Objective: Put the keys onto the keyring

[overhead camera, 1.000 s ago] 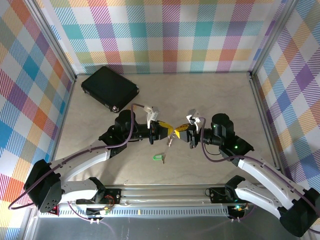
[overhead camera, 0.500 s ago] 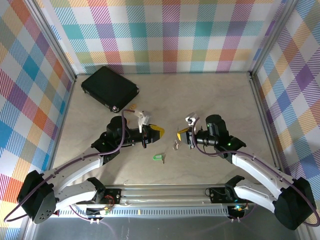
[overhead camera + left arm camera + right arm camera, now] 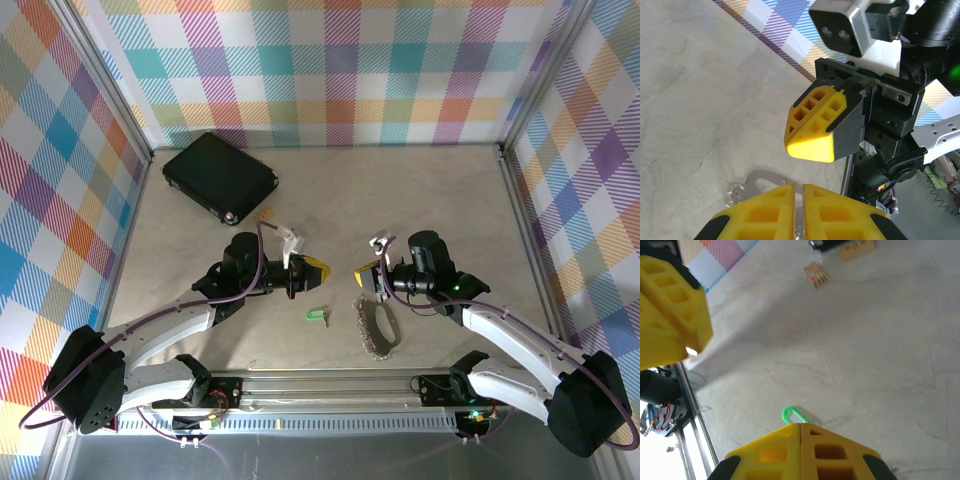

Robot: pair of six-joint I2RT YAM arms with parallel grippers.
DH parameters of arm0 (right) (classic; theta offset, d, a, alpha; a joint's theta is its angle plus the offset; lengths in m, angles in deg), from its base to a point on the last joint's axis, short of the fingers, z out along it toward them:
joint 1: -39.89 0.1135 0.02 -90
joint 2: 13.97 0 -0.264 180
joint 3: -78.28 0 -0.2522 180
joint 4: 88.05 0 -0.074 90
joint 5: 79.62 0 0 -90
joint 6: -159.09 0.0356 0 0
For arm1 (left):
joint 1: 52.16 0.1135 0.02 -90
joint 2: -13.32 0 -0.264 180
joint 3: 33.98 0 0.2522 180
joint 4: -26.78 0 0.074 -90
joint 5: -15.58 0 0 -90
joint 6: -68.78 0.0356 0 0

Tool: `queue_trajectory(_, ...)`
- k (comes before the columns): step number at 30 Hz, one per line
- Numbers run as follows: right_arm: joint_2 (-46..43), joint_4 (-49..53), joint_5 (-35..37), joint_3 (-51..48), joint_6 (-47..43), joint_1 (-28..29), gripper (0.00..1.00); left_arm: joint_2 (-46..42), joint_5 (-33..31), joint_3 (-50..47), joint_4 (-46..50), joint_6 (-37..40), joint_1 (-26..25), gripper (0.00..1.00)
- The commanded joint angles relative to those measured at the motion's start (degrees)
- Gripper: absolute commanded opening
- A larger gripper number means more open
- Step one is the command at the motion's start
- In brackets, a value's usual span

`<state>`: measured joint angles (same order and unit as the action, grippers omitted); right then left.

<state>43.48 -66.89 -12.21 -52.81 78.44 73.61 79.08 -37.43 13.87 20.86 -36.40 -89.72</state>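
My left gripper and right gripper face each other a short gap apart over the middle of the table. In the left wrist view the left gripper is almost shut, with no key to be seen between the fingers. The right gripper hangs opposite it. In the right wrist view the right gripper is shut with nothing between its pads. A green key tag lies on the table just beyond them, also marked. A grey loop shows below the right gripper; I cannot tell whether it is the keyring.
A black case lies at the back left of the table. A small tan card sits on the table near it. Checked walls close in the back and both sides. The arms' rail runs along the near edge.
The grippers met over the centre a second ago and have drawn apart. The small metal piece that hung between them is gone, and the grey loop now shows below the right gripper.
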Motion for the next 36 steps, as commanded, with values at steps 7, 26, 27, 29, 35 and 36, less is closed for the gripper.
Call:
queue_trajectory(7,-6.2,18.6,7.7,0.6,18.5,-0.3,0.45,-1.7,-3.9,0.1,11.2,6.6,-5.0,0.16)
queue_trajectory(26,-22.7,42.9,-6.6,-7.7,30.6,-9.8,0.81,8.6,2.0,4.9,7.0,2.1,-13.1,0.29)
queue_trajectory(27,-24.0,42.8,-7.5,-9.0,32.2,-9.7,0.81,8.4,2.2,4.5,5.8,1.5,-13.0,0.29)
queue_trajectory(29,-26.6,41.7,-9.0,-12.8,35.6,-9.2,0.81,7.9,2.8,3.9,3.9,0.4,-12.7,0.29)
queue_trajectory(35,-26.6,41.2,-7.4,-16.5,36.0,-7.2,0.81,6.0,3.0,1.9,1.2,-1.4,-11.4,0.29)
queue_trajectory(36,-25.7,40.8,-7.3,-16.9,35.6,-6.9,0.81,5.6,3.1,1.6,0.7,-1.7,-11.3,0.29)
